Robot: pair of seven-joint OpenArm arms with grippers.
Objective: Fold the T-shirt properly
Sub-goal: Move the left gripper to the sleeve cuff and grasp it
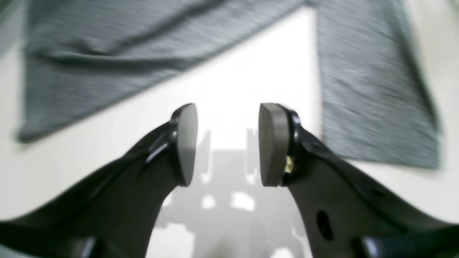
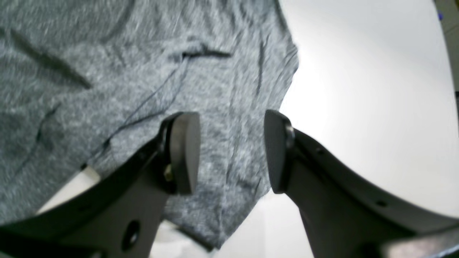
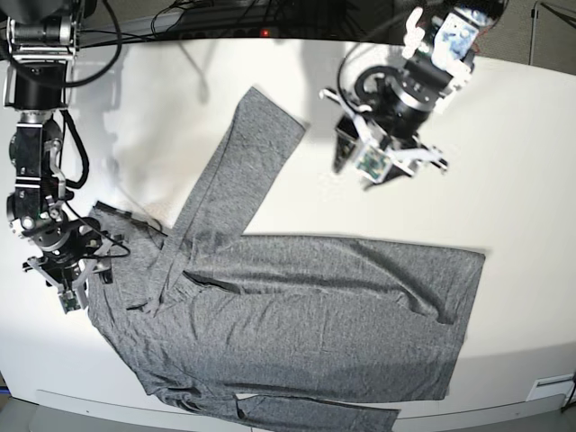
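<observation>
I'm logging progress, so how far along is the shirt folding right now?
Done: the T-shirt lies spread on the table, one sleeve angled outward; no fold is visible yet. In hand: nothing; the left gripper is open above bare table, and the right gripper is open over the shirt's edge. Left: all the folding.

t-shirt (image 3: 306, 315): mottled grey knit cloth, matt | table (image 3: 522, 162): smooth white, slight sheen | left gripper (image 1: 228, 143): glossy black plastic, matt grey pads
</observation>
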